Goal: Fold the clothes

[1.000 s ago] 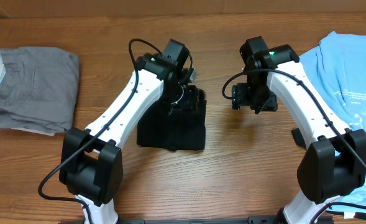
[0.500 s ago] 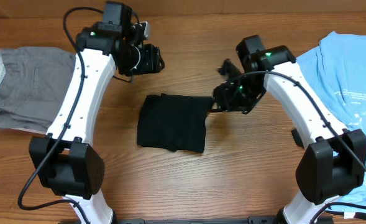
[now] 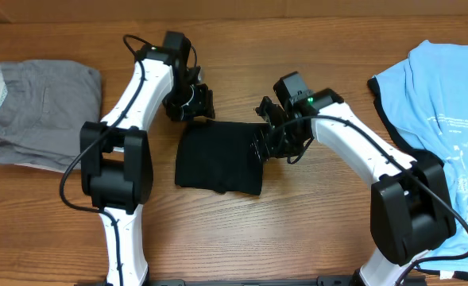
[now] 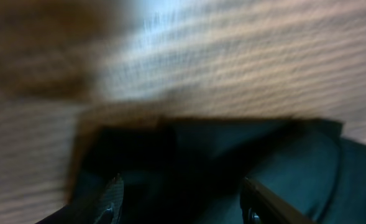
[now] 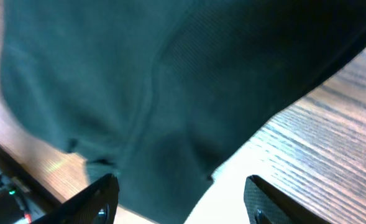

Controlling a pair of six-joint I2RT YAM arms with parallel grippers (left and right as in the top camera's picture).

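At the far left of the overhead view a folded pile of grey clothes (image 3: 44,111) lies on the table (image 3: 321,238); its left edge, where some paler cloth shows, runs almost to the border of the frame. Right of it the left fingers (image 3: 194,105) sit at the upper left corner of the black T-shirt (image 3: 218,159), which lies folded into a rectangle in the middle of the frame. From above, the wrist hides how the left fingers stand; the left wrist view, though badly blurred, shows them spread with dark cloth between and beyond their tips. The right fingers (image 3: 264,143) are at the shirt's upper right edge, again masked from above. The right wrist view shows them spread too, black cloth filling most of that frame; whether either pair touches the cloth cannot be told. The light blue tee (image 3: 444,111) lies at the far right, cut off by the frame's edge.
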